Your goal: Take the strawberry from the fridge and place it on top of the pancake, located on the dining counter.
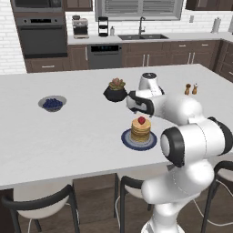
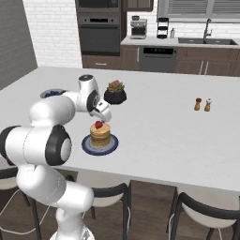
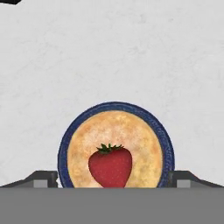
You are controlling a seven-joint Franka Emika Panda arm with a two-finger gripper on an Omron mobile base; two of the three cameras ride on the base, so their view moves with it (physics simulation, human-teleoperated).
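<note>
Strawberry point(image 3: 110, 166) on pancake point(image 3: 116, 148), lower centre of hand view.
End effector point(image 2: 101, 117) hovers just above, fingers apparently spread wide, gripping nothing; blue plate point(image 1: 126, 139) rests on counter point(image 1: 82, 132).

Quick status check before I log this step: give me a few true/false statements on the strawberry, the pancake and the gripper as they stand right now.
1. The strawberry rests on top of the pancake. True.
2. The gripper is clamped on the strawberry. False: in the hand view its fingertips stand wide apart, either side of the plate, clear of the fruit.
3. The pancake sits on a round dark blue plate on the dining counter. True.
4. The bowl of blueberries touches the plate. False: it sits well apart from it on the counter.
5. The black bowl sits beyond the pancake. True.
</note>
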